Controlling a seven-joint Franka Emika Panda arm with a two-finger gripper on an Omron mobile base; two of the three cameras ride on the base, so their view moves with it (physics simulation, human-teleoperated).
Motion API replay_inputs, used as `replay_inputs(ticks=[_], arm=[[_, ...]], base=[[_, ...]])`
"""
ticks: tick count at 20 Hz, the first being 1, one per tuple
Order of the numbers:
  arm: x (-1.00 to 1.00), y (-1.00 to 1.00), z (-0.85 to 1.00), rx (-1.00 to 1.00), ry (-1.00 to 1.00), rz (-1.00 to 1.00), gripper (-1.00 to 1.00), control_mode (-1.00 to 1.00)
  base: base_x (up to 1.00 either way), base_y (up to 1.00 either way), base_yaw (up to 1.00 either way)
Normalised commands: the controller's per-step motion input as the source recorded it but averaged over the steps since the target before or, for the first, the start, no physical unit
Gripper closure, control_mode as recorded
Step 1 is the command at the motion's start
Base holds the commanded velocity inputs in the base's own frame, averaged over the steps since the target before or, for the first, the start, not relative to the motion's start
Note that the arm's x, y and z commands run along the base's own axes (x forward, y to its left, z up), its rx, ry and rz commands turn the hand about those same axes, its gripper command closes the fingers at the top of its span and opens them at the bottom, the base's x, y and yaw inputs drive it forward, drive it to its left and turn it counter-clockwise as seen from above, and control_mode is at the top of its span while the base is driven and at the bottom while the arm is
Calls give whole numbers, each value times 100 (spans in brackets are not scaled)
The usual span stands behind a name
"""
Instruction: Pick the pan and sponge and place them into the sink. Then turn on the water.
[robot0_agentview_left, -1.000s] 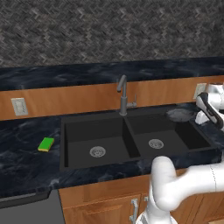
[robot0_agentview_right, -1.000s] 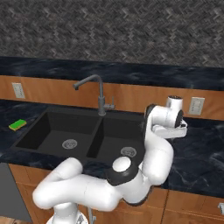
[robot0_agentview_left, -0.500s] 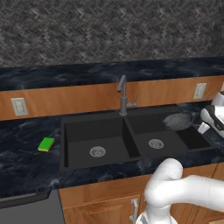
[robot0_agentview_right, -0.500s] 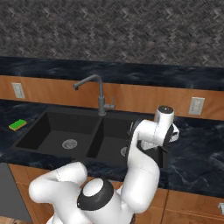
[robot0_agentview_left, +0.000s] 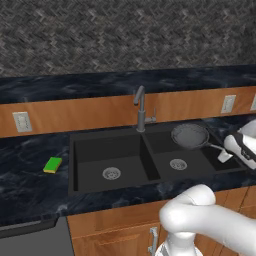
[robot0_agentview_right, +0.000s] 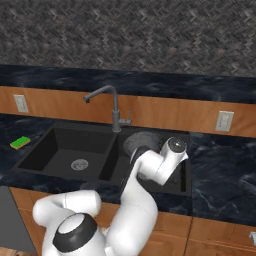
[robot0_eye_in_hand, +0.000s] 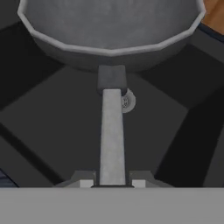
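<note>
The dark grey pan hangs over the right basin of the black sink, its thin handle running back into my gripper, which is shut on the handle's end. From the right base the pan shows just behind my forearm. In the hand view the pan's bowl is straight ahead, with the basin's silver drain below the handle. The green sponge lies on the counter left of the sink, far from the gripper; it appears as the sponge in the right base view.
A grey faucet stands behind the sink's divider, its spout arching toward the left basin. The dark marbled counter surrounds the sink. Wall outlets sit on the wooden backsplash. A grey appliance top is at lower left.
My gripper has come down and carried the pan leftward from the counter's right side to above the right basin. The sponge has not moved.
</note>
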Motion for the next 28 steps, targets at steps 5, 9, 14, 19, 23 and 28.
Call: replay_inputs(ticks=[5,9,14,19,23,28], arm=[[3,29,24,18,-3,23,100,-100],[6,11,64,13,0,22,100,-100],[10,10,58,5,4,16,100,-100],[1,23,7,0,12,12,100,-100],[0,32,-7,-4,12,10,100,-100],[0,40,-14,-8,6,7,100,-100]], base=[[0,0,0],[0,0,0],[0,0,0],[0,0,0],[0,0,0],[0,0,0]])
